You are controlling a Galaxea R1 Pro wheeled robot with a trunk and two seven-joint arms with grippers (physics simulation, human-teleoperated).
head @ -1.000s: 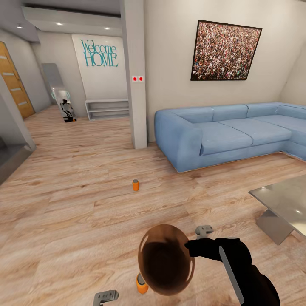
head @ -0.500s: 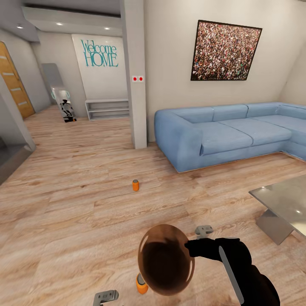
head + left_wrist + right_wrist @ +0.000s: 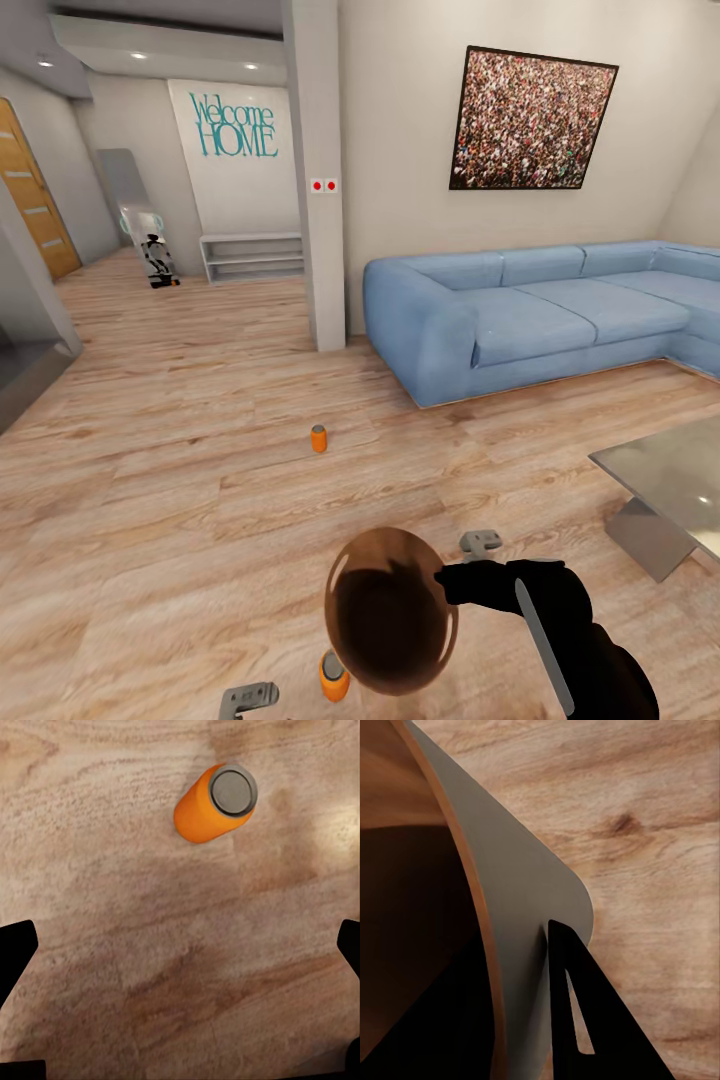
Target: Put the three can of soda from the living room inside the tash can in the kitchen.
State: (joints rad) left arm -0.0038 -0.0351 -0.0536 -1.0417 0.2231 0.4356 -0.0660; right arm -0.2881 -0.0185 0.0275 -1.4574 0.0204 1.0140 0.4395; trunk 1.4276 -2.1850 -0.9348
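Two orange cans [image 3: 318, 437] [image 3: 333, 676] on floor [image 3: 180, 480]

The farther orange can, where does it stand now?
In the head view the farther orange can stands upright on the wood floor, left of the blue sofa and nearer than the pillar.

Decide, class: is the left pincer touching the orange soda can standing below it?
Apart. In the left wrist view the can stands upright on the wood floor, with bare boards between it and the left pincer, whose dark fingertips sit at the picture's edges.
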